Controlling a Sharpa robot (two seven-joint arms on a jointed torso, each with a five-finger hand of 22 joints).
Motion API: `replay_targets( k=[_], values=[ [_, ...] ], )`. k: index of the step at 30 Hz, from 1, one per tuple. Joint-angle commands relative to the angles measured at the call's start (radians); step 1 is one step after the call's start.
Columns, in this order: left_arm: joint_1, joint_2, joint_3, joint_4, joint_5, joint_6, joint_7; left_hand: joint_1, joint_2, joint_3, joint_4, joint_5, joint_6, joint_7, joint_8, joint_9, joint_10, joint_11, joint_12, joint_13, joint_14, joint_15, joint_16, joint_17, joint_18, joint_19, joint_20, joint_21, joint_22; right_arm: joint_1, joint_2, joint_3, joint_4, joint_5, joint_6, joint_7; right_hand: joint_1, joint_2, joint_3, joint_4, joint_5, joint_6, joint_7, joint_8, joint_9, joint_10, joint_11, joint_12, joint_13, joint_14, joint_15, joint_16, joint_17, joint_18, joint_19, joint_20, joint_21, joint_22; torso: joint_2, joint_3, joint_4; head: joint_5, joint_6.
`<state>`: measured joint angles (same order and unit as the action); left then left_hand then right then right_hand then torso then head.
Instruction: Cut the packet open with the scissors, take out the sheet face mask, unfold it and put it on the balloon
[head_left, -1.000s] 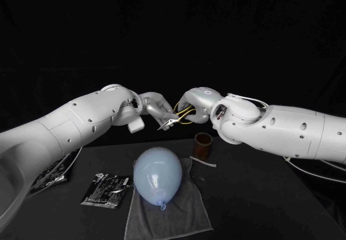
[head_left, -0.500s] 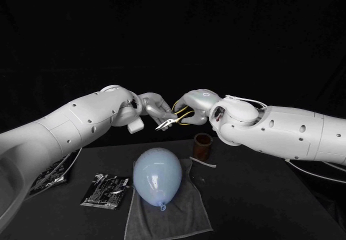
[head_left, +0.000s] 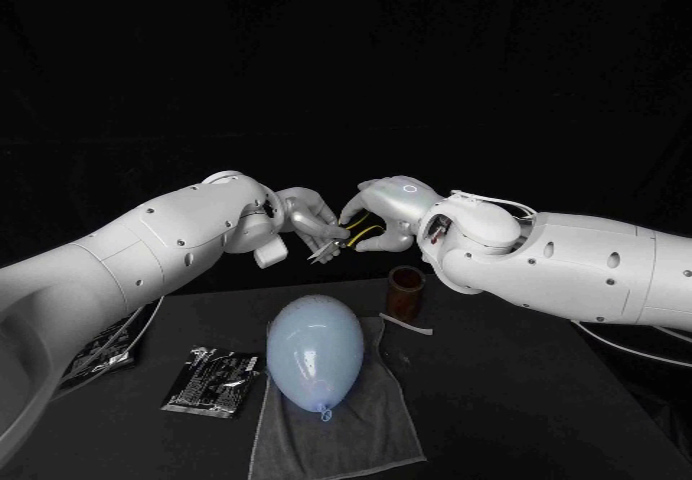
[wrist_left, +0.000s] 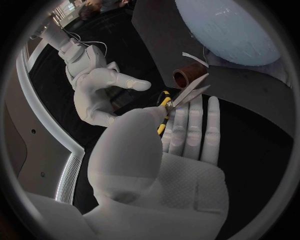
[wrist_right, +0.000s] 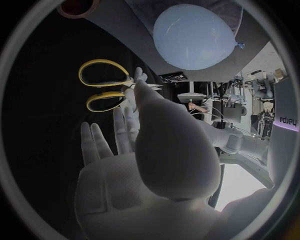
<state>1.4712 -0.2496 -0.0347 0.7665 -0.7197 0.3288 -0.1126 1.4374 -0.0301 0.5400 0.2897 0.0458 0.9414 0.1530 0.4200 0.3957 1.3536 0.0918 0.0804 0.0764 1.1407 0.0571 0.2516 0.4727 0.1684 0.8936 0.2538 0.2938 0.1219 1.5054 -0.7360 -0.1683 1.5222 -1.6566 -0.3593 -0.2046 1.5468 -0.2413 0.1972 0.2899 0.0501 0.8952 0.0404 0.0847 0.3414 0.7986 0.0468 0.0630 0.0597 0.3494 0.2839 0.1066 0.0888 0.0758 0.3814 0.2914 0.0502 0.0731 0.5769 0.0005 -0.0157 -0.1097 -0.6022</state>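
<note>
Looking down on it all, both hands were up in the air well above the balloon (head_left: 315, 350), nearly knuckle to knuckle. The left hand (head_left: 306, 222) had the scissors (head_left: 340, 241). They lay across its fingers with the thumb pressed on top, blades out by the fingertips and the yellow handles pointing at the right hand (head_left: 378, 208). That one had its fingers straight and spread right beside the handles, with nothing through either loop, so it looked like it was holding nothing. Whether a fingertip brushed the handles, I couldn't tell.

The balloon, pale blue, lay on a grey towel (head_left: 353, 430) on the black table (head_left: 519, 400), knot end toward the robot. The packet (head_left: 214, 378) sat flat on the table just beside the balloon, on the left arm's side, off the towel. A brown cup (head_left: 405, 288) stood just behind the balloon on the right arm's side, with a thin white strip (head_left: 405, 325) lying near its foot.
</note>
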Motion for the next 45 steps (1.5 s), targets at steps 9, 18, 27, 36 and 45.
replay_targets(
  k=[9,18,27,36,45],
  values=[
    [0.001,0.002,0.001,0.000,0.017,-0.008,-0.032,0.000,-0.006,0.104,-0.105,0.003,0.005,0.000,0.004,0.006,0.002,-0.004,-0.004,0.000,0.007,-0.001,0.004,0.003,0.013,0.006,-0.002,0.007,0.002,0.001,-0.004,0.001,0.000,-0.143,-0.046,-0.022,0.033,0.019,0.071,-0.012,-0.001,0.045,0.002,0.017,0.001,0.129,0.035,0.016,0.009,0.180,-0.051,0.093,0.049,-0.004,0.024,0.000,0.010,0.000,0.001,-0.0017,0.0015,-0.005,0.001],
    [0.001,-0.009,0.000,0.013,0.033,-0.035,0.020,-0.008,-0.007,0.112,-0.107,0.002,0.001,0.001,0.005,0.013,0.001,-0.002,-0.005,0.000,0.004,0.000,0.002,0.006,0.012,0.003,-0.002,0.009,0.004,0.001,-0.069,0.003,-0.005,0.197,-0.313,0.080,0.022,0.007,0.253,-0.039,-0.001,0.085,0.085,0.020,-0.013,0.299,0.129,0.021,0.007,0.441,-0.110,0.237,0.097,0.085,0.269,-0.010,0.081,0.039,-0.001,-0.0029,0.0008,-0.008,0.008],
    [-0.004,-0.049,-0.014,0.067,0.055,-0.150,0.148,-0.018,-0.008,0.120,-0.109,0.002,-0.004,0.003,0.004,0.020,-0.004,0.000,-0.008,-0.001,-0.001,0.002,-0.002,0.009,0.011,-0.004,-0.002,0.009,0.004,-0.010,-0.158,0.003,-0.029,0.728,-0.269,0.235,-0.101,-0.014,0.254,-0.026,0.005,0.075,0.153,0.014,-0.016,0.376,0.091,0.002,0.006,0.717,-0.186,0.301,0.145,0.110,0.534,-0.067,0.194,0.075,0.000,-0.0041,0.0008,-0.011,0.016],
    [-0.009,-0.079,-0.019,0.101,0.065,-0.200,0.211,-0.021,-0.008,0.121,-0.108,0.002,-0.005,0.004,0.004,0.022,-0.004,0.001,-0.008,-0.001,-0.001,0.003,-0.003,0.010,0.011,-0.003,-0.001,0.010,0.005,-0.064,-0.151,0.001,-0.076,0.889,-0.170,0.292,-0.188,-0.001,0.115,-0.022,0.012,0.095,0.130,0.027,-0.011,0.413,0.048,0.000,0.007,1.154,-0.286,0.588,0.326,0.097,0.920,-0.182,0.489,0.227,0.000,-0.0012,0.0008,-0.004,0.020],
    [-0.017,-0.080,-0.022,0.105,0.059,-0.198,0.215,-0.022,-0.008,0.122,-0.108,0.002,-0.005,0.004,0.004,0.023,-0.004,0.001,-0.008,-0.001,-0.001,0.003,-0.003,0.010,0.011,-0.003,-0.001,0.010,0.005,-0.074,-0.134,0.001,-0.080,0.995,-0.128,0.319,-0.170,0.089,-0.137,-0.010,-0.001,0.016,0.158,0.061,-0.016,0.323,0.078,0.000,0.006,1.150,-0.247,1.274,1.053,0.040,0.926,-0.160,1.079,0.865,0.001,-0.0029,-0.0029,-0.008,0.020]
  ],
)
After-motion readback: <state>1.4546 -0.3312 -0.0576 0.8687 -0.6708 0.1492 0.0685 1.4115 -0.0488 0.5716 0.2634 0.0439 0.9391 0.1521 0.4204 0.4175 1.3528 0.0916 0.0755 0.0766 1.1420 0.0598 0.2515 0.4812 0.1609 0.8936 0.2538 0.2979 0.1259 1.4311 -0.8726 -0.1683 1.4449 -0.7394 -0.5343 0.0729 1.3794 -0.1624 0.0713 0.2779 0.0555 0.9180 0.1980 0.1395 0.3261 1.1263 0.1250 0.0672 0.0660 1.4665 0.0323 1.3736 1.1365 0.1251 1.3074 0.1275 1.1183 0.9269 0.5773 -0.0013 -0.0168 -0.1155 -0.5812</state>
